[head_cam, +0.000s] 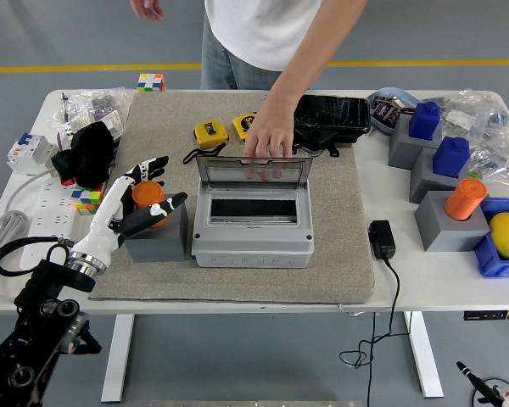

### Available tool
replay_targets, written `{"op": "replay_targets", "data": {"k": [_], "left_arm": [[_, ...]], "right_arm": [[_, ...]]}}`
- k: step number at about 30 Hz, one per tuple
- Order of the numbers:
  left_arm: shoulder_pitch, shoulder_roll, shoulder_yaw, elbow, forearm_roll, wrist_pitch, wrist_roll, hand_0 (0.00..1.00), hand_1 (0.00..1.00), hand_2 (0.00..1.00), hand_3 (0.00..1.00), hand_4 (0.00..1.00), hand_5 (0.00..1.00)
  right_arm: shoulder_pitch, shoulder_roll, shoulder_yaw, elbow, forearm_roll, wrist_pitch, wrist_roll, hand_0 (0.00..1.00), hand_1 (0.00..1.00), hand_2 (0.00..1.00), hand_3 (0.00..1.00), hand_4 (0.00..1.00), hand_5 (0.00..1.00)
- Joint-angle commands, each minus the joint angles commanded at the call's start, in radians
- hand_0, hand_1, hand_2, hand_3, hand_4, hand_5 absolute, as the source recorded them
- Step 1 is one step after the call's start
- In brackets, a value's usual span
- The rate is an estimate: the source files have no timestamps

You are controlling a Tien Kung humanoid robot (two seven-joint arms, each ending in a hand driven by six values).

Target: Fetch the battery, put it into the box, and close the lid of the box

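Head view shows the fetching step under way: the left robot hand (141, 197) hangs beside the orange battery (148, 202), fingers spread and thumb reaching across its front, with nothing gripped yet. The battery stands upright in a grey holder (157, 236) on the mat (339, 254), just left of the box (251, 222). The box lies open, its clear lid (253, 170) tilted up at the back, where a person's hand (267, 142) rests on the lid's top edge. Only the tip of the right hand is visible, at the bottom-right corner. Next, I judge, the fingers must close round the battery, lift it straight up out of the holder, and carry it right into the box's dark slot (251, 208); closing the lid needs the person's hand clear.
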Motion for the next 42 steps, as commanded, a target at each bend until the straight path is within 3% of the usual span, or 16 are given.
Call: {"op": "replay_targets", "data": {"k": [12, 13, 18, 19, 24, 25, 42], "left_arm": [[0.000, 0.001, 0.012, 0.012, 0.012, 0.038, -0.010, 0.828, 0.911, 0.825, 0.835, 0.998, 0.390], [0.000, 0.001, 0.014, 0.013, 0.011, 0.043, -0.011, 0.750, 0.840, 0.741, 0.764, 0.998, 0.386], [-0.001, 0.000, 0.019, 0.017, 0.011, 0.054, -0.013, 0.750, 0.840, 0.741, 0.764, 0.998, 0.386], [-0.001, 0.000, 0.020, 0.017, 0.010, 0.055, -0.014, 0.611, 0.661, 0.600, 0.652, 0.998, 0.383], [-0.002, 0.001, 0.027, 0.020, 0.009, 0.067, -0.016, 0.611, 0.661, 0.600, 0.652, 0.998, 0.383], [-0.003, 0.001, 0.028, 0.020, 0.008, 0.069, -0.017, 0.506, 0.564, 0.482, 0.529, 0.998, 0.384], [-0.009, -0.007, 0.040, 0.031, 0.000, 0.084, -0.026, 0.485, 0.541, 0.453, 0.488, 0.998, 0.387]], "right_arm": [[0.001, 0.000, -0.004, 0.000, 0.005, -0.001, 0.002, 0.873, 0.840, 0.812, 0.857, 0.998, 0.998], [0.001, -0.001, -0.003, 0.000, 0.004, -0.001, 0.002, 0.873, 0.840, 0.813, 0.857, 0.998, 0.998], [0.000, 0.000, 0.001, 0.000, 0.000, -0.001, 0.001, 0.873, 0.840, 0.813, 0.857, 0.998, 0.998], [0.000, 0.000, 0.001, 0.000, 0.000, -0.001, 0.001, 0.873, 0.840, 0.813, 0.857, 0.998, 0.998], [-0.001, 0.000, 0.004, 0.000, -0.002, -0.001, 0.002, 0.873, 0.840, 0.813, 0.857, 0.998, 0.998], [-0.001, 0.000, 0.005, 0.000, -0.002, -0.001, 0.002, 0.873, 0.839, 0.813, 0.856, 0.998, 0.998], [-0.001, 0.000, 0.007, 0.000, -0.003, -0.003, 0.002, 0.873, 0.839, 0.813, 0.856, 0.998, 0.998]]}}
